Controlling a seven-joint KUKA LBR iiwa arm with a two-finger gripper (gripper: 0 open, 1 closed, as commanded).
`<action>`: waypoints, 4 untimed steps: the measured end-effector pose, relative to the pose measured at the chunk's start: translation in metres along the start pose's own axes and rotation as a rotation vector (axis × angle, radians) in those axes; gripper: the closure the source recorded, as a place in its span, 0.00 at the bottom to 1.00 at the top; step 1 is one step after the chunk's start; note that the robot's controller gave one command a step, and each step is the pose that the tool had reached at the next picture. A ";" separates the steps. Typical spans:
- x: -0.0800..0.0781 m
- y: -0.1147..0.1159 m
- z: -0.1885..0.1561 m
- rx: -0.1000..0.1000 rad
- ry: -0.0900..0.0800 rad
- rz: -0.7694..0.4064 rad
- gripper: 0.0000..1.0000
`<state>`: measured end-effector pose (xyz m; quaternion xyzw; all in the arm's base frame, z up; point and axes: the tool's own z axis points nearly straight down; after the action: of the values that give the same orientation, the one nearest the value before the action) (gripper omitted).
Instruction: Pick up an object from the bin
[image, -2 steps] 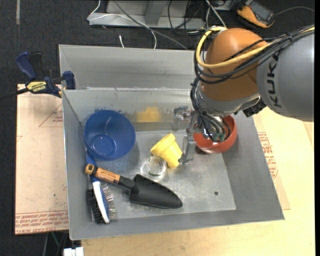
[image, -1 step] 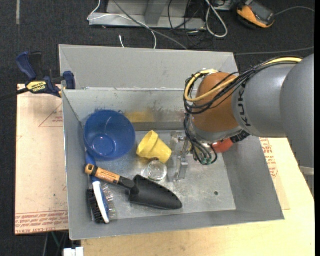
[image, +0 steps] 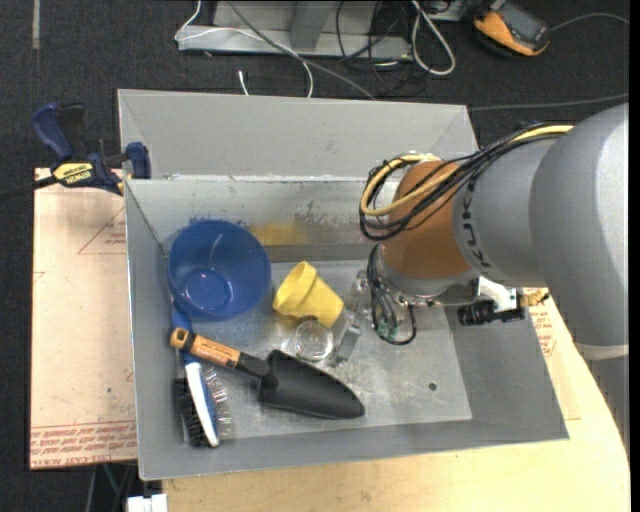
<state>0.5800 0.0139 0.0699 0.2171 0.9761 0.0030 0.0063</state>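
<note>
Likely pick: the small clear cup

Just beside the gripper (image: 352, 323), on the side of the jaws away from the arm, stands a small clear cup (image: 312, 342). A tipped yellow cup (image: 306, 292) lies just beyond it. I judge the clear one light, stiff and slippery (perhaps brittle), best taken across its rim. How far the jaws stand open I cannot tell, nor whether they touch anything.
</note>
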 end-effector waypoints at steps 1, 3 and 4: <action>0.052 0.088 -0.026 0.006 0.010 -0.228 0.00; 0.068 0.130 -0.005 0.037 -0.010 -0.356 1.00; 0.068 0.130 -0.005 0.036 -0.010 -0.355 1.00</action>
<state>0.5734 0.1606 0.0753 0.0413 0.9990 -0.0169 0.0074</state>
